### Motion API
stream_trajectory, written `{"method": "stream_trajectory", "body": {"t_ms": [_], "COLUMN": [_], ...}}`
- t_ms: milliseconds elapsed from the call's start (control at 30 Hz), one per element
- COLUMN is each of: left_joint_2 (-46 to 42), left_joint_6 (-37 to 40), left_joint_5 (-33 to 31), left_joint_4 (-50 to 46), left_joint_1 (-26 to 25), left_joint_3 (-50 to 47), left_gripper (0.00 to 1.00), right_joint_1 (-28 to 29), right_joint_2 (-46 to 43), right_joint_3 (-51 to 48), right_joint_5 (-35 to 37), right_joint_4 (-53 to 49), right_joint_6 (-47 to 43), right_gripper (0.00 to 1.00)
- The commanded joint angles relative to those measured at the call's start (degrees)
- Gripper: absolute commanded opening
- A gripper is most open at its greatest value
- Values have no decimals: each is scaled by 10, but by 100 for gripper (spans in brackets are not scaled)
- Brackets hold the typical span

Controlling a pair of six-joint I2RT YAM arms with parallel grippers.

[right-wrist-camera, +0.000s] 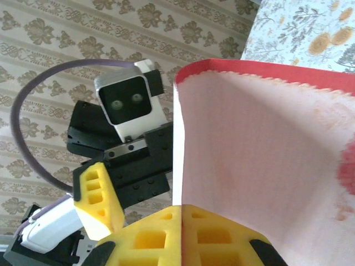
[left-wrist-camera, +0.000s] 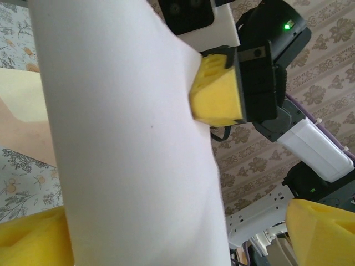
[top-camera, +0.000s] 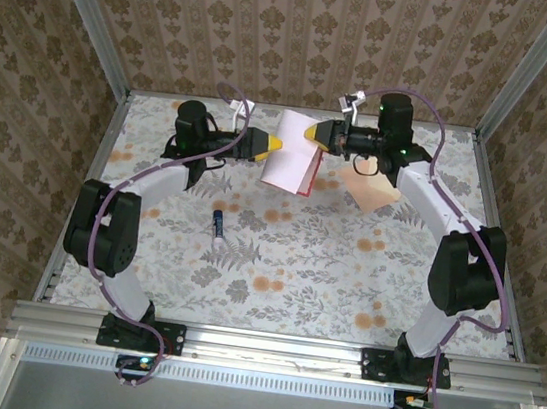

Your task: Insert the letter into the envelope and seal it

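The letter [top-camera: 293, 154], a pale sheet with a red border, hangs in the air above the far middle of the table. My right gripper [top-camera: 315, 134] is shut on its right edge; in the right wrist view the yellow pads [right-wrist-camera: 182, 213] meet on the sheet [right-wrist-camera: 260, 155]. My left gripper [top-camera: 274, 144] is at the sheet's left side. In the left wrist view its fingers [left-wrist-camera: 33, 238] stand wide apart, open, with the letter [left-wrist-camera: 127, 144] passing between them. The peach envelope [top-camera: 371, 189] lies flat on the table under the right arm, partly covered by it.
A small blue-and-white glue stick [top-camera: 218, 228] lies on the floral table [top-camera: 297, 258] left of centre. Metal frame posts and patterned walls close in the sides and back. The near half of the table holds nothing else.
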Motion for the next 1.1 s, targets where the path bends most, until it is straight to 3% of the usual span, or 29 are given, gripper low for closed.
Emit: {"method": "stream_trajectory", "body": {"t_ms": [0,300,467,533,833,1067], "left_joint_2": [-18,-17,-17,-19,-17,-17], "left_joint_6": [-11,-36,-37,-37,-33,-32], "left_joint_5": [13,17,19,20,24,21], "left_joint_4": [31,59,60,60,53,51], "left_joint_1": [5,5,4,4,4,5], "left_joint_3": [-1,0,-1,-1,-3,-2], "left_gripper": [92,82,58,53,49,36], "right_joint_1": [-3,-7,-9,-10,-16,-20], "right_joint_2": [-22,-22,-22,-21,-27,-29], "right_joint_3": [-8,-23,-26,-26,-25,-27], "right_joint_5": [-18,-14,-14,-14,-16,-15], "right_joint_4": [-23,-25,-29,-27,-27,-28], "right_joint_6": [-29,-40,-45,-45,-47,-49], "right_gripper": [0,0,0,0,0,0]}}
